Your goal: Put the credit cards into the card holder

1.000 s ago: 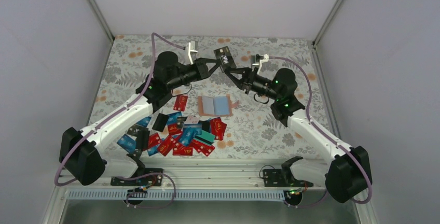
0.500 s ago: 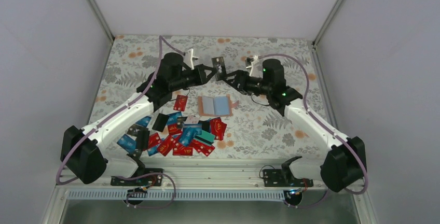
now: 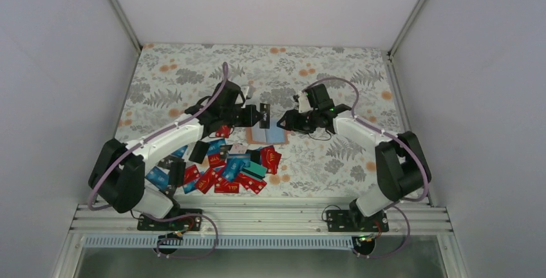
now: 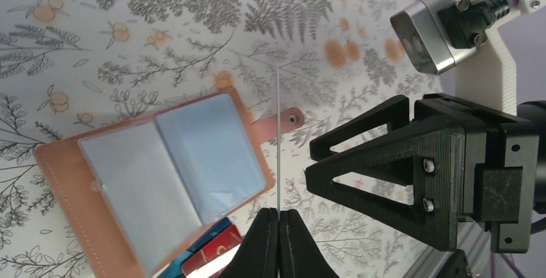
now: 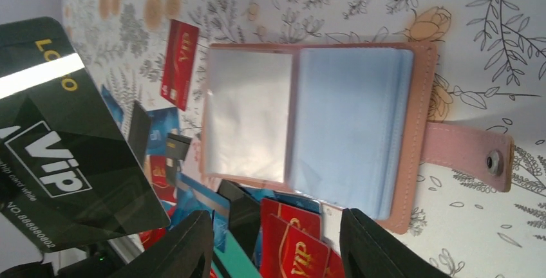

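Left end effector point(image 4: 278, 217), clamped shut on an edge-on black card point(image 4: 277, 136), hovers above the open card holder point(image 4: 161, 162) in the middle of the counter, with the half-open, empty right end effector point(image 5: 277, 239) facing it, equally near

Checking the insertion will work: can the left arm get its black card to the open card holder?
Probably yes. The left gripper holds the black card close to the card holder, whose pockets lie uncovered; the open right gripper hovers near, though.

Black card point(image 5: 64, 143) left of card holder point(image 5: 420, 98) looking glossy plastic. Card holder showing matt stitched leather-like cover; sleeves point(image 5: 348, 123) inside looking shiny plastic; snap point(image 5: 494, 160) gleaming metal. Desk point(image 5: 360, 1) beneath looking matt.
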`<state>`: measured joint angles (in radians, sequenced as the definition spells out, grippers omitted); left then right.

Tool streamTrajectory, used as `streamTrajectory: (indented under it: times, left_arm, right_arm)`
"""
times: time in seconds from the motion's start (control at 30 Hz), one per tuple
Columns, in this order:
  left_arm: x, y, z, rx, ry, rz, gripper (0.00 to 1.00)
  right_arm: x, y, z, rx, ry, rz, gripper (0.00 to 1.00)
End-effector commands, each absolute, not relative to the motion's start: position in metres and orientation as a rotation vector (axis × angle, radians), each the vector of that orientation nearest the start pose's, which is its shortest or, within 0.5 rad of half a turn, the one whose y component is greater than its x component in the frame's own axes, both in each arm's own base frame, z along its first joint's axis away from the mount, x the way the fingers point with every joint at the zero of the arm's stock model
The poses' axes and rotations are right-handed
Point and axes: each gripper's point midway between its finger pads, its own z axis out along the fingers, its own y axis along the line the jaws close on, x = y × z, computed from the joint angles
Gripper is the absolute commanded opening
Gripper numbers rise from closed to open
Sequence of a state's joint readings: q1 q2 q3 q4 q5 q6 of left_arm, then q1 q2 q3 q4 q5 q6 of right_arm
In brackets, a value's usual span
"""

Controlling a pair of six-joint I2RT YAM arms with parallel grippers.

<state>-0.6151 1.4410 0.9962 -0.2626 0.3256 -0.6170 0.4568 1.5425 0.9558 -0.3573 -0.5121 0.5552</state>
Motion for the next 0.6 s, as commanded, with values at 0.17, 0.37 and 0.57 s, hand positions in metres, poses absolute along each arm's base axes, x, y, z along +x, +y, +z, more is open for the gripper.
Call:
streamTrajectory:
  times: [0.17,0.37,0.57]
  left_arm:
    - [0.303,-0.284,0.124,0.244,2.573,-0.926,0.02]
    - [0.304,-0.278,0.103,0.201,2.636,-0.907,0.02]
    - [0.303,-0.276,0.091,0.173,2.67,-0.938,0.02]
  right_arm:
    - [0.327,0.25,0.093,-0.151,2.679,1.004,0.49]
    - [0.337,0.243,0.069,-0.121,2.729,0.994,0.44]
    - [0.341,0.237,0.054,-0.124,2.754,1.021,0.35]
